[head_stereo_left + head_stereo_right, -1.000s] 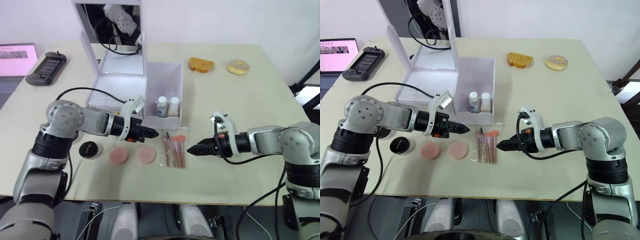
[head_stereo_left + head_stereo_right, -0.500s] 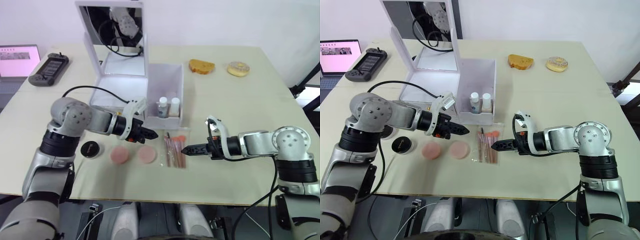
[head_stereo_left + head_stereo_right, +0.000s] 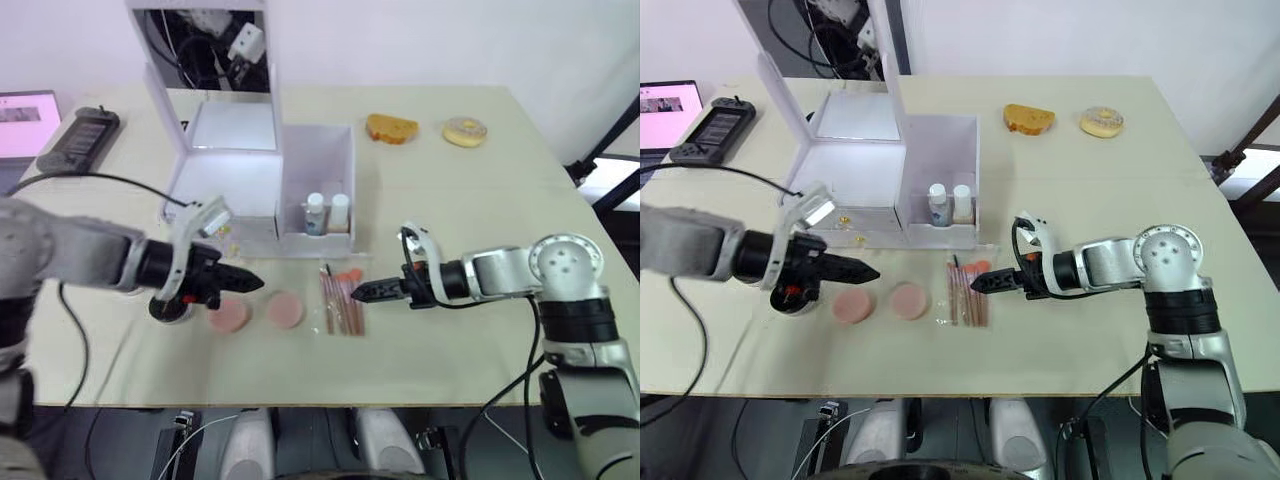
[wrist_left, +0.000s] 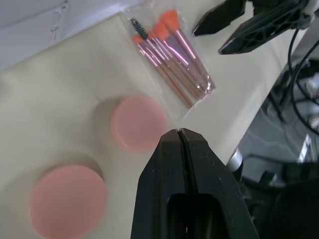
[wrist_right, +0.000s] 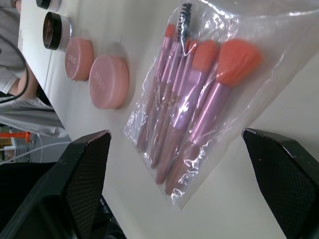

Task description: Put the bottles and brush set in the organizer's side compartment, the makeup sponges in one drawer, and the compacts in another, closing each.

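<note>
**Left eye view: brush set lies near the table's front edge, ahead of the organizer**

The brush set (image 3: 342, 301) lies flat, its long axis running from front edge toward the far edge, orange tips pointing at the side compartment (image 3: 318, 190), handles toward the front edge. The right gripper (image 3: 362, 293) sits just beside the sleeve's right edge, its fingers spread wide in the right wrist view. Left of the sleeve lie two makeup sponges (image 3: 284, 309) side by side, then one of the compacts (image 3: 171, 308). The left gripper (image 3: 250, 284), fingers pressed together and holding nothing, hangs over the left sponge. Both bottles (image 3: 326, 213) stand upright inside the compartment. The organizer (image 3: 235, 180) has its mirror lid (image 3: 200, 40) upright. Bare table lies right of the sleeve; bread (image 3: 391, 128) and a doughnut (image 3: 465, 131) sit near the far edge.
</note>
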### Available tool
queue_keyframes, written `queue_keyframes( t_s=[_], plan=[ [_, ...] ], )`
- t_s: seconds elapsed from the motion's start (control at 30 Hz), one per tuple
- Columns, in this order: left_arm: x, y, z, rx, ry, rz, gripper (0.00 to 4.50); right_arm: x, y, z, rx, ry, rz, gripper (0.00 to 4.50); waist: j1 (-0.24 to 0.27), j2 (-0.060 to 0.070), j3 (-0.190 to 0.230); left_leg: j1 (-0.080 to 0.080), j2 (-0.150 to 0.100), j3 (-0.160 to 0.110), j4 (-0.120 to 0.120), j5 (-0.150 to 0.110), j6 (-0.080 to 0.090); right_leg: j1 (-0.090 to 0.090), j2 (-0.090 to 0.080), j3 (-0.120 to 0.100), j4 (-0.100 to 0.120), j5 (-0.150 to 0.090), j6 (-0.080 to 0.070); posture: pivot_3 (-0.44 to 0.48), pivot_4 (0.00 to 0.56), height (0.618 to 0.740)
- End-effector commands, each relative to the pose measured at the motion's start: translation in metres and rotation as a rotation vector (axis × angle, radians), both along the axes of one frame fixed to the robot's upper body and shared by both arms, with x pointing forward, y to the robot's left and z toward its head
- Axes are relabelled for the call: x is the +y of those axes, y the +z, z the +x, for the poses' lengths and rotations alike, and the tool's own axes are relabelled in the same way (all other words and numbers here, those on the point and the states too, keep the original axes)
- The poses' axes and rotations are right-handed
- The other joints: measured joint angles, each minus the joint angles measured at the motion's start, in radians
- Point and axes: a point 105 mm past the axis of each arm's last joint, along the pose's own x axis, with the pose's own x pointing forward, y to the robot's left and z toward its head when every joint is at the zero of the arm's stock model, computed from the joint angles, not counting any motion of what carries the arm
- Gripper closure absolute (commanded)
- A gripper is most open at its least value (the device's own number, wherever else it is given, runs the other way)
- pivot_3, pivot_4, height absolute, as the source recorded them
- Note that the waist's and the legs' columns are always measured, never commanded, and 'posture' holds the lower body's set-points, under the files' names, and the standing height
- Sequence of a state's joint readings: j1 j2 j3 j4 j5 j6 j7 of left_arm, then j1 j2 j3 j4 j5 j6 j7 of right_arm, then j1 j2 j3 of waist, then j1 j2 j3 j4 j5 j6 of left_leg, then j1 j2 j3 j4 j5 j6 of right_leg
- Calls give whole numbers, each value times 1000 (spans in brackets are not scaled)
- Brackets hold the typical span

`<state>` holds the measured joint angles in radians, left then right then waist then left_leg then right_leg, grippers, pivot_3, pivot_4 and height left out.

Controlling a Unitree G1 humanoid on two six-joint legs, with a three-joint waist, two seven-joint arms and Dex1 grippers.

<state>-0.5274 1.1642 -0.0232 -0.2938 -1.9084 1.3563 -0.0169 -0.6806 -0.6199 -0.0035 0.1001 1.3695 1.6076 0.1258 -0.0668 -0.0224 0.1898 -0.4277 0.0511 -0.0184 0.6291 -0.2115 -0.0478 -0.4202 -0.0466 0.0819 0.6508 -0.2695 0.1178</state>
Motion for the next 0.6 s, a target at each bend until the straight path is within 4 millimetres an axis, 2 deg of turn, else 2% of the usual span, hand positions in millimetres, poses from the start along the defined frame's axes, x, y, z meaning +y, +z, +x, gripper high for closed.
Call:
queue_keyframes(
  t_s=[0.03,0.17,0.23,0.4,0.6],
  plan=[
    [-11,-4,-14,-21,11,-66,4476,5,9,2,-12,35,19,0,4,0,0,0,0,0,0,0,0,0,0,0,0,0,0,0,150,740],
    [-17,-32,-20,7,172,-135,4476,2,8,4,1,46,0,0,18,0,0,0,0,1,0,0,0,0,0,1,-1,-2,-4,0,150,740],
    [-22,-39,-19,22,245,-181,4476,-2,9,6,5,37,-11,0,24,0,0,0,0,3,1,0,0,0,-1,2,-2,-2,-4,0,150,740],
    [-30,-43,0,38,364,-271,4476,-18,11,6,1,6,-28,0,42,0,0,-1,0,3,3,0,0,1,-1,2,-2,-1,-5,0,150,740],
    [-47,-42,15,72,338,-315,4476,-26,10,-1,6,-3,-32,0,47,0,0,-1,0,4,2,0,0,0,0,3,-3,-1,-5,0,150,740]
  ],
)
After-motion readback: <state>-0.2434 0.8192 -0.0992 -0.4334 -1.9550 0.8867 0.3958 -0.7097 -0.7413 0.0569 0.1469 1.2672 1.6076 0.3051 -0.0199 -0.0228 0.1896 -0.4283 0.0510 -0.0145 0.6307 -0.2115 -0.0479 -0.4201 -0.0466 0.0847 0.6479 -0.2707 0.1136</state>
